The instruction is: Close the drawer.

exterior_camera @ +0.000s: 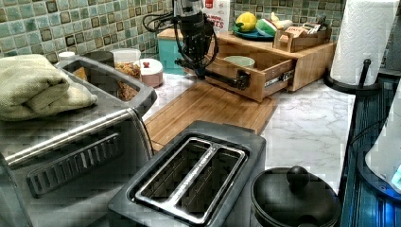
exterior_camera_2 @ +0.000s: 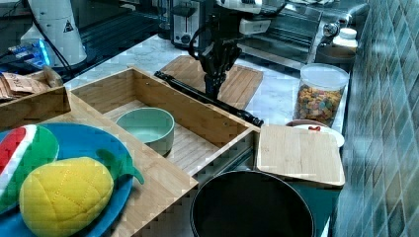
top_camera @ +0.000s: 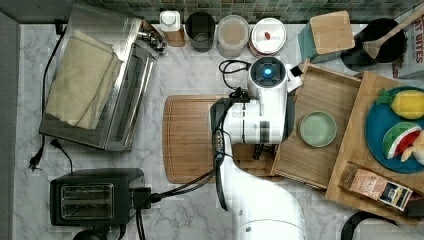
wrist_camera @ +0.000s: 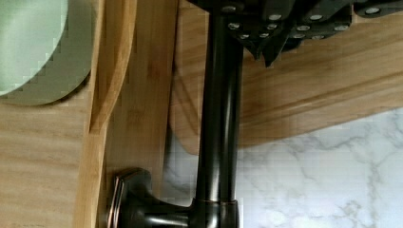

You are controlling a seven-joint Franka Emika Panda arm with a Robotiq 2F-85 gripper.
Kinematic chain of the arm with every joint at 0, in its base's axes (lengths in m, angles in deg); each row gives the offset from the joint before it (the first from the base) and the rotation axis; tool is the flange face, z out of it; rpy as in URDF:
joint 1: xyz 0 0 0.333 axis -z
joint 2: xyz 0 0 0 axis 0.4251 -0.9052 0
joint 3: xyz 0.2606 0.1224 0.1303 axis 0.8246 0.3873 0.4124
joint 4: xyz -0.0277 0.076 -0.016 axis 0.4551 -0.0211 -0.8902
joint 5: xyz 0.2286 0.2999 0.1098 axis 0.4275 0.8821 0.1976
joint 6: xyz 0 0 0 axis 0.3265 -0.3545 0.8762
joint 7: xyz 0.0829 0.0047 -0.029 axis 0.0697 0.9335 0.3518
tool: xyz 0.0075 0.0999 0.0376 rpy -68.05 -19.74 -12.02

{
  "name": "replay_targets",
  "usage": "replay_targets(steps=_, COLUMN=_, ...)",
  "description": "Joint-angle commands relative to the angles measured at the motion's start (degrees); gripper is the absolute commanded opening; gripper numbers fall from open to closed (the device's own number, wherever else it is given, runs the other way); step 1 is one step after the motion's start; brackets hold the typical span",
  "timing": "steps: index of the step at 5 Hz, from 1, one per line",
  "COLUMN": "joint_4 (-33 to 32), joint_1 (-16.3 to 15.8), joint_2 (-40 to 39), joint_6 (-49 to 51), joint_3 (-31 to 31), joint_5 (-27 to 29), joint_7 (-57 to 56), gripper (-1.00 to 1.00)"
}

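Observation:
The drawer (top_camera: 325, 92) is a shallow light-wood box pulled out from under a wooden top slab (top_camera: 352, 150). A pale green bowl (top_camera: 318, 129) sits inside it. A dark bar handle (exterior_camera_2: 237, 112) runs along the drawer front (exterior_camera_2: 197, 116). My gripper (exterior_camera_2: 215, 88) points down at the middle of this handle, on its outer side away from the drawer front. In the wrist view the gripper (wrist_camera: 268, 52) is shut, with its tips just beside the bar (wrist_camera: 221, 118) and nothing held between them. The left view has the gripper (exterior_camera: 201, 71) at the middle of the handle (exterior_camera: 227, 79).
A grooved cutting board (top_camera: 190, 140) lies under my arm, in front of the drawer. The top slab carries a blue plate (top_camera: 380, 135) with toy fruit. Jars (top_camera: 232, 35) line the back wall. A toaster oven (top_camera: 95, 80) and a black toaster (top_camera: 95, 195) stand on the top view's left.

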Motion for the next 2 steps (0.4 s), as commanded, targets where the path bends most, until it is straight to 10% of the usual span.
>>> replay_targets(steps=1, joint_4=4.7, joint_1=11.1, joint_2=2.7, joint_6=-3.2, joint_3=-8.4, joint_5=2.4, joint_7=-9.5, gripper=-1.0)
replay_targets(steps=2, joint_4=3.4, joint_1=13.0, joint_2=2.4, joint_6=-6.7, joint_3=-8.0, joint_5=-0.6, joint_7=-8.6, gripper=-1.0)
